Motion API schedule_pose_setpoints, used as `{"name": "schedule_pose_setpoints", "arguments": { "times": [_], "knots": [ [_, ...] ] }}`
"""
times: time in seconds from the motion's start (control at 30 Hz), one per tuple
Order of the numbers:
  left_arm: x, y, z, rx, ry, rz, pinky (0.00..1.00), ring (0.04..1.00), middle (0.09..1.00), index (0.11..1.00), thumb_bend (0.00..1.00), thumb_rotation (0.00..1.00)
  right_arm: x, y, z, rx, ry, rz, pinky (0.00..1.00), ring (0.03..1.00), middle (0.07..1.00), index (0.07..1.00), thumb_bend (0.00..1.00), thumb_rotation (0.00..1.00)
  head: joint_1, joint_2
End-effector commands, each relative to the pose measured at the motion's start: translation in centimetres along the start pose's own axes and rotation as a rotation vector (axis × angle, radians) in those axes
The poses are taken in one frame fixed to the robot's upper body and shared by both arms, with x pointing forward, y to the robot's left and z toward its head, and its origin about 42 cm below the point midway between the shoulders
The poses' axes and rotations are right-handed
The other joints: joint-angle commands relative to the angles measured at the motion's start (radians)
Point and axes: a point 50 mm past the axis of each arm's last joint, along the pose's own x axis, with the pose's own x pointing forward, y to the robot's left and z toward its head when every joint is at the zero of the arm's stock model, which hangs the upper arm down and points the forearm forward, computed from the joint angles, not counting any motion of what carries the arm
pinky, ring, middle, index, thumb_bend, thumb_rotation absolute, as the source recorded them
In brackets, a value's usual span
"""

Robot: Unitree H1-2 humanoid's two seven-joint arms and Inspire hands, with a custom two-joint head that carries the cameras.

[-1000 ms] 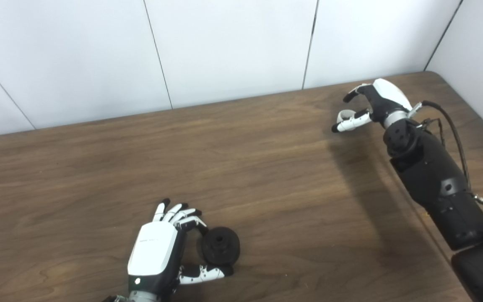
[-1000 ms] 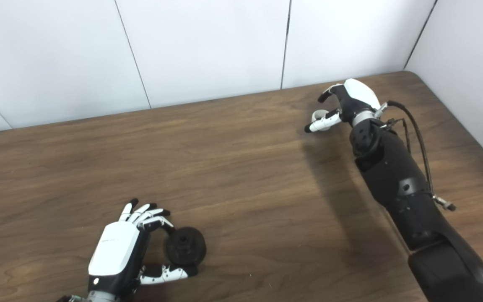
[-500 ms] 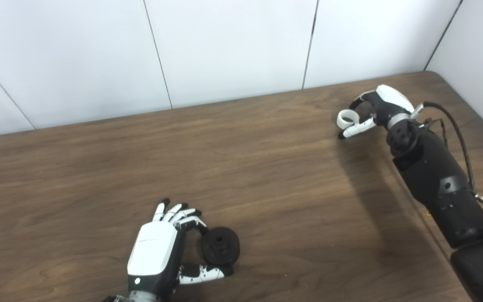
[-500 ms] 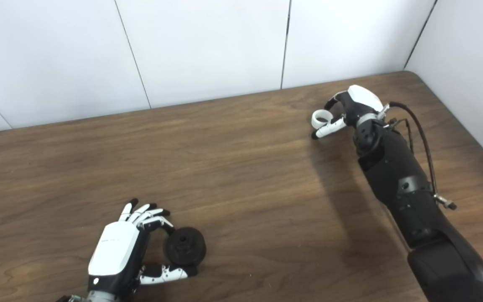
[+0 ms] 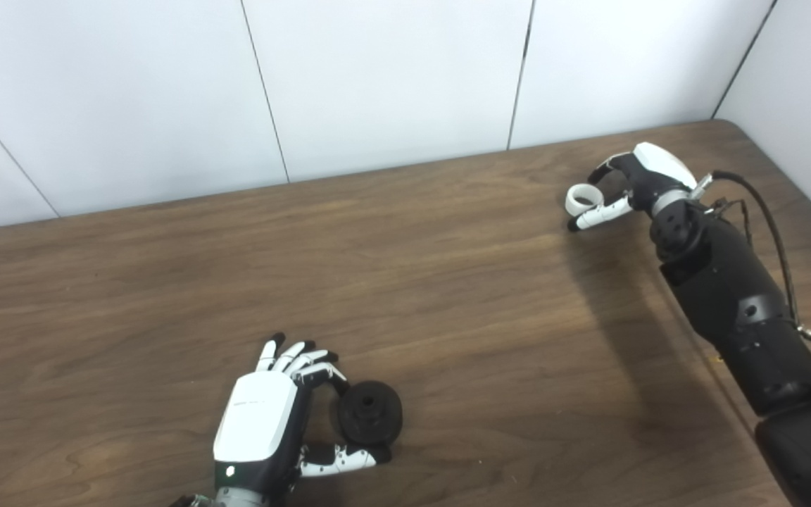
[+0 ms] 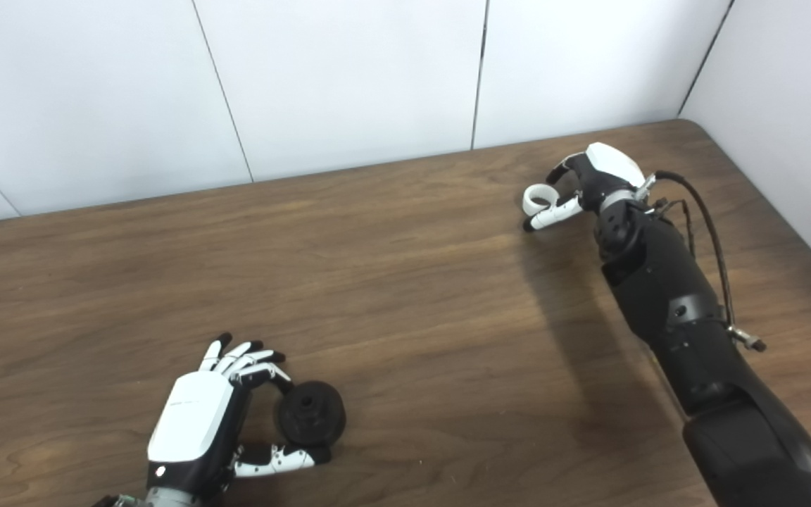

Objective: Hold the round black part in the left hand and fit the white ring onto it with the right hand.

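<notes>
fingers [image 5: 305,358] of the left hand [image 5: 259,421] are curling around the round black part [image 5: 370,412], with the thumb lying just below it. the part is sitting on the table [image 5: 448,296], and whether the grip is firm or only a loose cradle i cannot tell. well away from the black part, up toward the table's far right corner, the right hand [image 5: 634,179] is holding thumb and fingertips open around the white ring [image 5: 579,198], and the ring is still resting on the wood. my judgement: the ring is not yet gripped, so a quick sweep toward the black part could be leaving it behind. if the left hand is only cradling, pressing the ring down could be sliding or tipping the part instead of seating it.
</notes>
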Motion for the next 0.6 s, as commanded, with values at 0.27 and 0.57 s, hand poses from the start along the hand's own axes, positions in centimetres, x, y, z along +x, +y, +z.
{"name": "schedule_pose_setpoints", "arguments": {
  "times": [0.27,0.57],
  "knots": [
    [-1.27,-1.22,-1.58,0.032,0.062,-0.107,1.00,0.881,0.779,0.482,0.52,0.05,0.48,-3.08,2.04,0.005,-0.041,-0.081,0.99,0.958,0.924,0.694,0.79,0.26,0.001,0.000],
    [-1.23,-1.28,-1.45,0.028,0.062,-0.109,1.00,0.881,0.779,0.482,0.52,0.05,0.41,-2.73,1.85,0.021,-0.038,-0.084,1.00,0.966,0.914,0.553,0.62,0.18,0.002,-0.001]
  ]
}}
